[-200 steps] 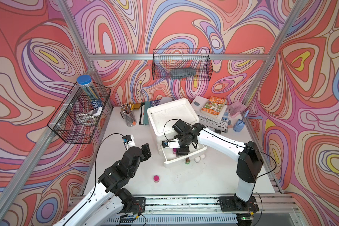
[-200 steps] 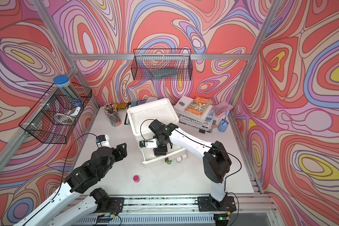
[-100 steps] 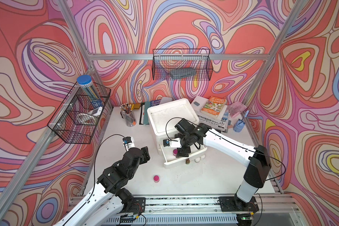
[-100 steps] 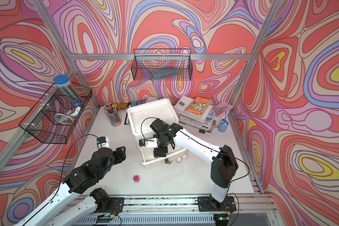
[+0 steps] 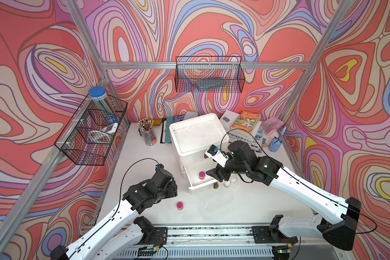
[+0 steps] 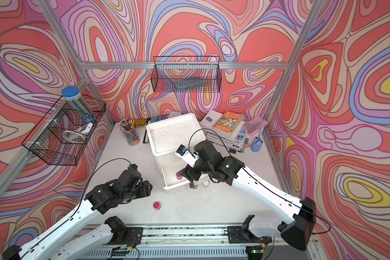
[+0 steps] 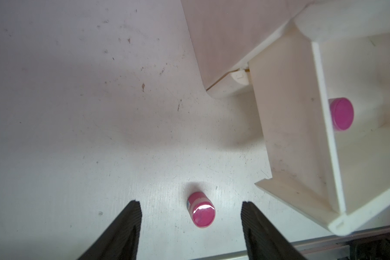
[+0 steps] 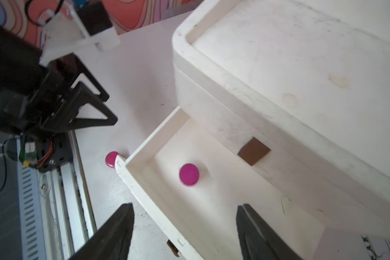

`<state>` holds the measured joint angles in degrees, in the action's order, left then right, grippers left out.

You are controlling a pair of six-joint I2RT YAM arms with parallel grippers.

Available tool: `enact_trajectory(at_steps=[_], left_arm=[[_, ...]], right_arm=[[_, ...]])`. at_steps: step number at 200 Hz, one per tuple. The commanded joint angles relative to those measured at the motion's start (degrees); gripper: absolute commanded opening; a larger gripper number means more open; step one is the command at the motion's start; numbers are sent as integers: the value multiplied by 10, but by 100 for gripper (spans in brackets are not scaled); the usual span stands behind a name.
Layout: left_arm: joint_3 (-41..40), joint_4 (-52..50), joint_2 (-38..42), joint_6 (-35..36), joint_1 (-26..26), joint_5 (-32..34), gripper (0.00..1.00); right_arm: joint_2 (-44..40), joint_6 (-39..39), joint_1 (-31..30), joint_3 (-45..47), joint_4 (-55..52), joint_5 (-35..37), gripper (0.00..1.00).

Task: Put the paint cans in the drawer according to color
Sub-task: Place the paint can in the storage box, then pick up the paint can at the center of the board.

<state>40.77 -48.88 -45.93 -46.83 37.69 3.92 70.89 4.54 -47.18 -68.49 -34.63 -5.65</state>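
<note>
The left gripper [image 7: 190, 203] is hanging low over the scuffed white tabletop [image 7: 77, 112], its two black ribbed fingers [image 7: 131, 225] standing wide apart and clasping nothing. In the left wrist view a small squat magenta paint jar with a glossy round lid [image 7: 202, 212] is standing upright on the table. It is showing between those fingers but touching neither, and it is sitting out in front of the drawer, apart from it.

A second magenta paint jar [image 8: 189, 174] is standing upright inside the pulled-out bottom drawer [image 8: 153, 135] of the white plastic drawer chest [image 8: 302, 67]. It is resting on the drawer floor, towards the side wall nearer the left arm and clear of every wall. The right gripper [image 8: 184, 206] is hovering above the front part of that drawer, its jaws spread wide with nothing between them. A square brown handle [image 8: 253, 150] is showing on the closed drawer front just above.

In a top view two small white-lidded jars [image 5: 227, 184] are standing on the table just beside the drawer front, on the right arm's side, partly hidden by that arm. What looks like a green jar [image 6: 194, 186] is peeking out under the drawer's own brown handle, too hidden to tell more
</note>
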Motion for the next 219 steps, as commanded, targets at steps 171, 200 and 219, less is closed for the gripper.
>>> enact_trajectory(at_steps=[171,200,219], left_arm=[[-57,84,-195,53,100,-64,65],[-56,102,-223,68,103,-64,58],[-54,111,-238,74,107,-61,54]], right_arm=[[-215,-379,2,159,-45,375,79],[-215,-374,2,159,-44,379,77],[-217,-373,2,157,-46,385,76]])
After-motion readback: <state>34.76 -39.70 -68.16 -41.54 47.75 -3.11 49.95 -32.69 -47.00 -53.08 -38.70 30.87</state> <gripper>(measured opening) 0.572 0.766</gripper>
